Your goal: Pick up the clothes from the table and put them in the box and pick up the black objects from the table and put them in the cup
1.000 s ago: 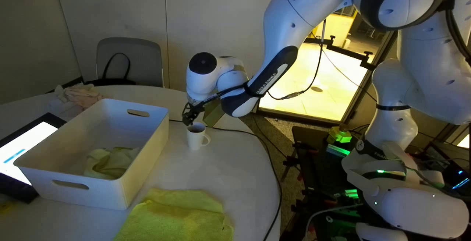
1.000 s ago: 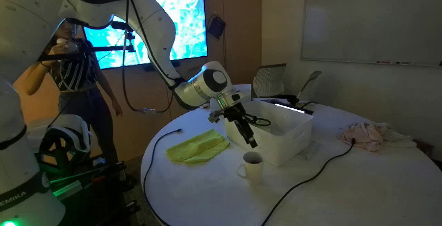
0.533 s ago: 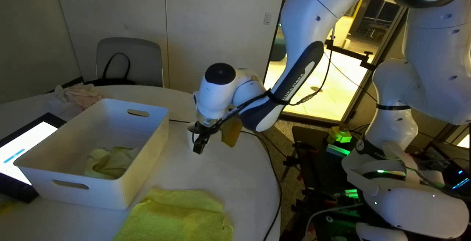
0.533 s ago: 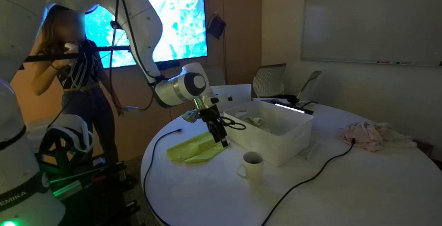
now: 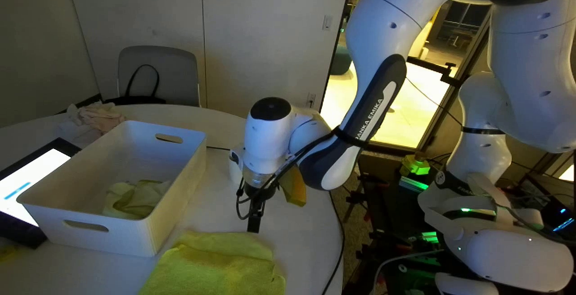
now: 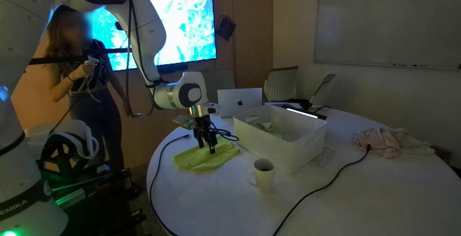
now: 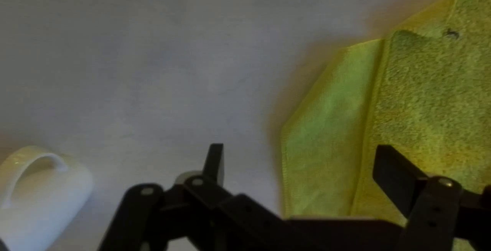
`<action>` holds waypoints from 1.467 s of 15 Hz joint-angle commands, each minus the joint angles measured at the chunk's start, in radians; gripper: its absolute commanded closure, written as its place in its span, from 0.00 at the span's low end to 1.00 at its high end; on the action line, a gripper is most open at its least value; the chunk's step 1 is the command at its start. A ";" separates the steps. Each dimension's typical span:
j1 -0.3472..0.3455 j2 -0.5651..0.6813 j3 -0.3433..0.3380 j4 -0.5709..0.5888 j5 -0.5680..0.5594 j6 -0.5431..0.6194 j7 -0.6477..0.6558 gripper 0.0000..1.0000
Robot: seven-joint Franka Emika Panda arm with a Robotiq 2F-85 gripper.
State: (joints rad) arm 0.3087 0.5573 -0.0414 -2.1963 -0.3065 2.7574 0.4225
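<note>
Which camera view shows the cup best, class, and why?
An exterior view: the cup stands there whole and unobstructed. In an exterior view where the arm blocks it, only part shows; the wrist view crops it but shows its handle.

Arm (image 5: 382, 34) bent, claw (image 7: 301, 161) downward — fingers (image 7: 397, 178) spread

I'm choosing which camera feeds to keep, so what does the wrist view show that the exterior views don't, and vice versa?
Only the wrist view: the yellow cloth close enough to see its stitched edge.
Only the exterior views: the white box with pale fabric inside, and a pinkish cloth pile.
Both: the yellow cloth, the white cup, the table, and the jaws, plainly open in the wrist view.
</note>
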 commanded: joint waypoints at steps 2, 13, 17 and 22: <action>-0.074 0.069 0.094 0.069 0.140 -0.008 -0.177 0.00; -0.136 0.233 0.132 0.161 0.276 0.064 -0.277 0.00; -0.108 0.283 0.107 0.183 0.287 0.106 -0.254 0.00; -0.100 0.298 0.080 0.179 0.286 0.138 -0.239 0.00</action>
State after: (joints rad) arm 0.1910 0.8405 0.0626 -2.0302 -0.0446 2.8646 0.1780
